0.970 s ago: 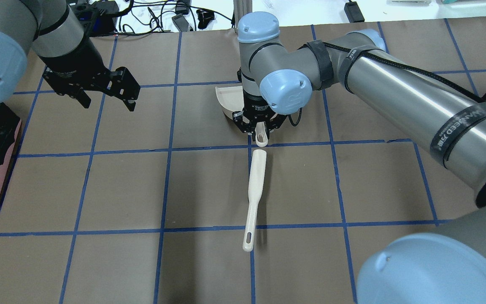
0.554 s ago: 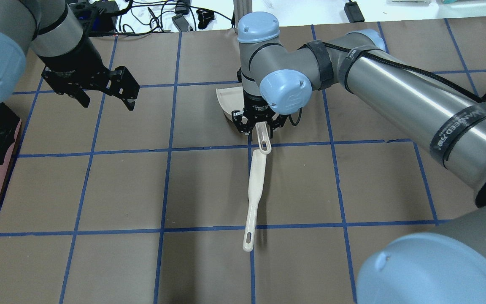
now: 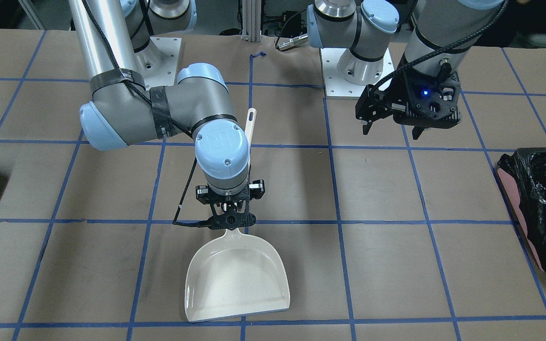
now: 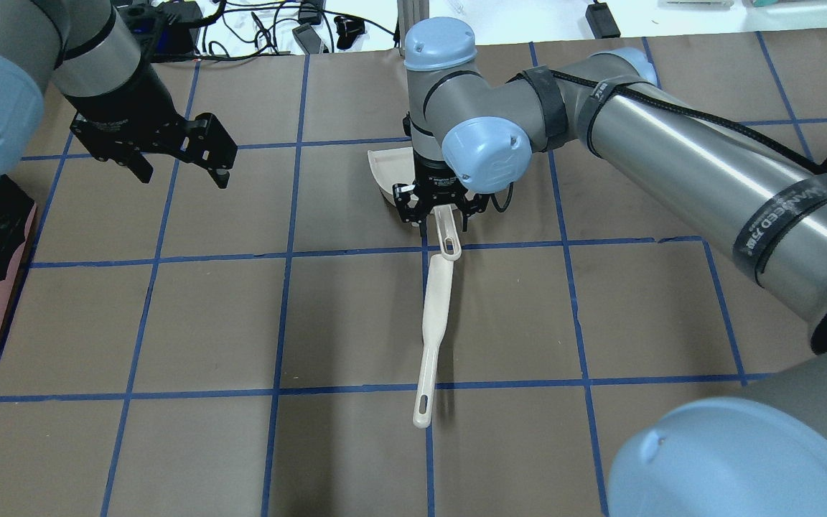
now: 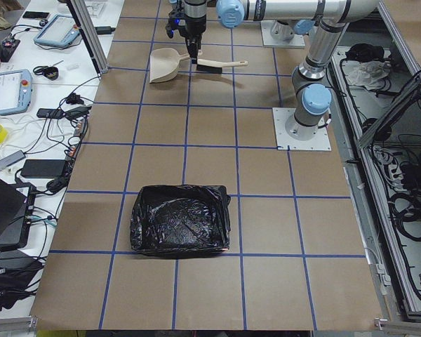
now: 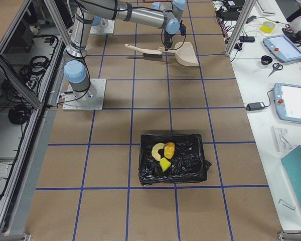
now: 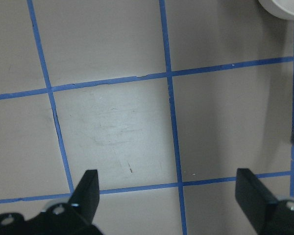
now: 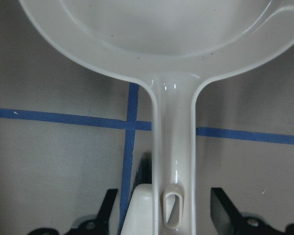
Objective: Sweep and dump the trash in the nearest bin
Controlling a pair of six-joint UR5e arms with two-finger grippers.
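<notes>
Now trash (image 6: 164, 153) sits inside bin (image 6: 190, 173), well apart from dustpan (image 3: 237, 279) lying flat on tabletop (image 4: 205, 323). Right gripper (image 8: 165, 196) fingers (image 8: 224, 208) spread, astride handle (image 8: 174, 147), gripping nothing. Looks like release: we lift straight up, avoid nudging handle resting on brush (image 4: 436, 316). Left gripper (image 7: 169, 183) wide, empty.

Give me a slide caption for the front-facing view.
Right gripper open astride the handle of a cream plastic dustpan; left gripper hovers open.

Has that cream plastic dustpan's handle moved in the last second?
Yes. Overhead, the cream plastic dustpan's handle now reaches past the blue tape line toward the cream brush; earlier it ended there.
</notes>
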